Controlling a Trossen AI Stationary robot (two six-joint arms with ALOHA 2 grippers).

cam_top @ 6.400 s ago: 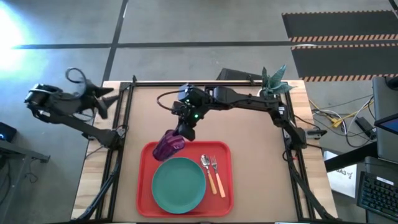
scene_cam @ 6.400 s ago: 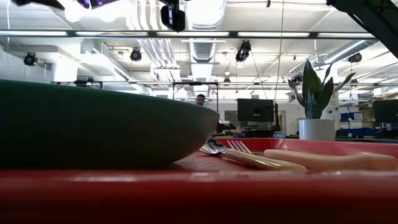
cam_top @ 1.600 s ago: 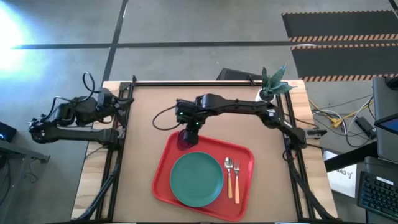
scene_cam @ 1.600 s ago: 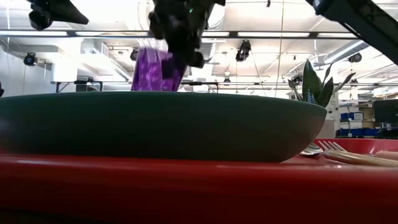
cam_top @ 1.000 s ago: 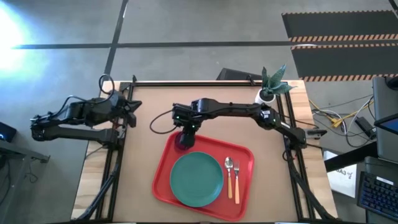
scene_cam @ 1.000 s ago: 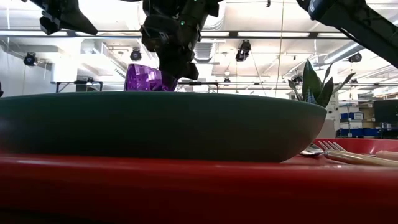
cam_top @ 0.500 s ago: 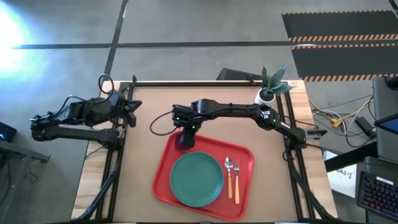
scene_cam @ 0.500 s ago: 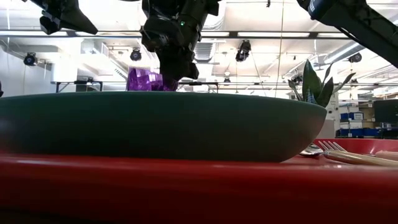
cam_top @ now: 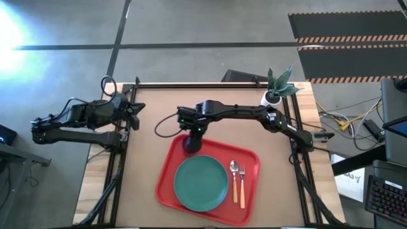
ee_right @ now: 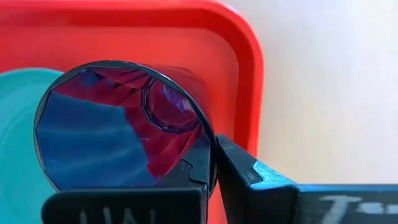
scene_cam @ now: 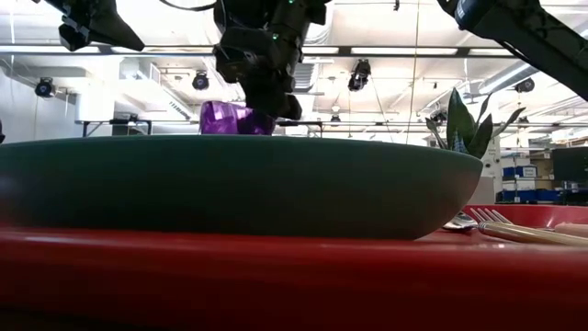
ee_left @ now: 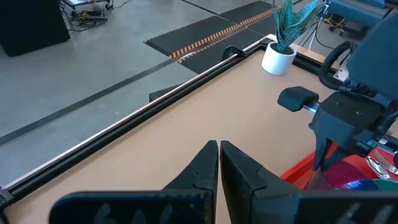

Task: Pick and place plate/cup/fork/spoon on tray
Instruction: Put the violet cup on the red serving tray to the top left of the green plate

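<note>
Your right gripper (ee_right: 212,167) pinches the cup (ee_right: 121,124) by its rim, mouth toward the wrist, base down over the tray (cam_top: 172,166)'s far-left corner; left gripper (ee_left: 219,163) pressed shut, idle.

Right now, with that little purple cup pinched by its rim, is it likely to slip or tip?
The cup looks thin and light. The right gripper pinches only its rim, so it could pivot or slip. Its faceted wall and narrow base suggest it may tip when set on the tray.
</note>
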